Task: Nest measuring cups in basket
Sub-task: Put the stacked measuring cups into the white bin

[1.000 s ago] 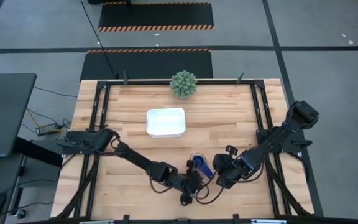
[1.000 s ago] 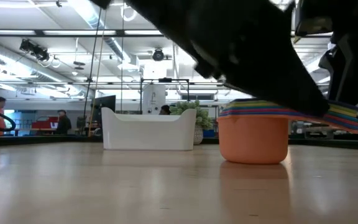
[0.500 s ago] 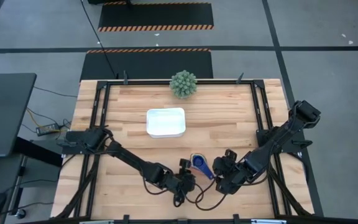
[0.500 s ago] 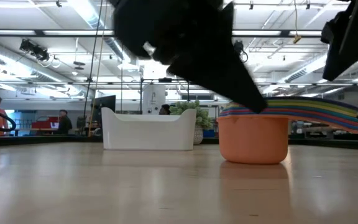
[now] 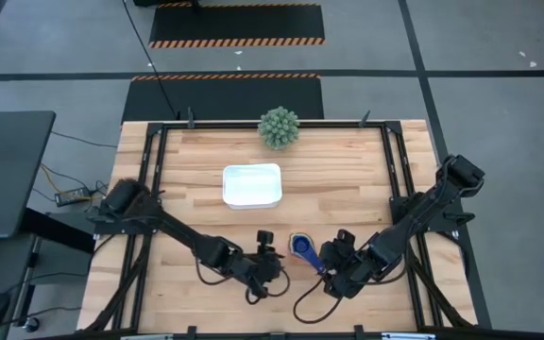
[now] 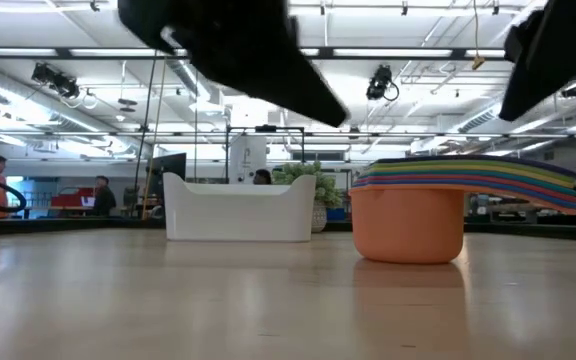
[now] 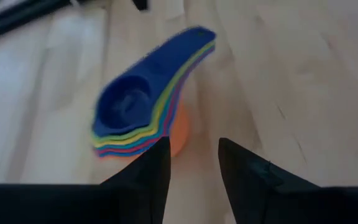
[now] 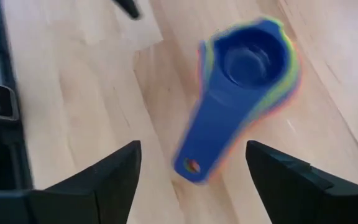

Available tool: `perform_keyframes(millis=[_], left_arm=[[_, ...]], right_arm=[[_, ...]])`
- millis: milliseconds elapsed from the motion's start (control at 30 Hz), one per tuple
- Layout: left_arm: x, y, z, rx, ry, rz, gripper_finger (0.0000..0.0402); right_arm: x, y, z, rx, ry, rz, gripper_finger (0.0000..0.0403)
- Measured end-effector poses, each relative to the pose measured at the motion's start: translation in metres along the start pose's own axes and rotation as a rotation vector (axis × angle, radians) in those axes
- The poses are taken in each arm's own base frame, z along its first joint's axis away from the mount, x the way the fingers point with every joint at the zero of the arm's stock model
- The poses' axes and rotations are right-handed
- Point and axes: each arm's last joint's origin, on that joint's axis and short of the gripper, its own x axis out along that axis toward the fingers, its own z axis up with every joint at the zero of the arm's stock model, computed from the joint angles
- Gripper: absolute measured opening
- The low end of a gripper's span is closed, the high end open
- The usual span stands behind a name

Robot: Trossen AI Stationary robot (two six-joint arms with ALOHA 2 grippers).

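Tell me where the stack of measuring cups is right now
In the high view the nested measuring cups stand on the table's front half, between the left gripper and right gripper, well in front of the white basket, not in it.

Ahead of the left gripper's [image 7: 191,163] matt black fingers, the measuring cups [image 7: 143,112] look like smooth plastic with a dull sheen, dark blue on top, orange beneath. The table [image 5: 348,179] under both grippers is pale wood with a satin finish. Farther off, the basket [image 5: 251,186] seems smooth white plastic, though it shows small.
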Motion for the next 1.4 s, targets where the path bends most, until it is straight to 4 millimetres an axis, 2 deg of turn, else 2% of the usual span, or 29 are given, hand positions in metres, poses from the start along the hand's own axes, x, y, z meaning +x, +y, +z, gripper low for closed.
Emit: perform_keyframes(millis=[167,333,600,900,1400], left_arm=[[-0.021,0.011,-0.011,-0.002,-0.02,0.024,0.0142],[-0.039,0.022,-0.022,-0.023,-0.064,0.028,0.0142],[-0.059,0.031,-0.038,-0.037,-0.112,0.015,0.0142],[-0.081,0.036,-0.049,-0.046,-0.14,-0.005,0.0142],[-0.089,0.03,-0.051,-0.074,-0.153,-0.049,0.0142]], right_arm=[[0.008,0.011,0.009,-0.009,-0.003,-0.024,0.0297],[0.019,0.017,0.023,0.007,0.045,-0.119,0.0297],[0.039,0.024,0.043,0.051,0.139,-0.217,0.0297],[0.051,0.024,0.055,0.133,0.238,-0.259,0.0297],[0.063,0.016,0.044,0.167,0.283,-0.266,0.0297]])
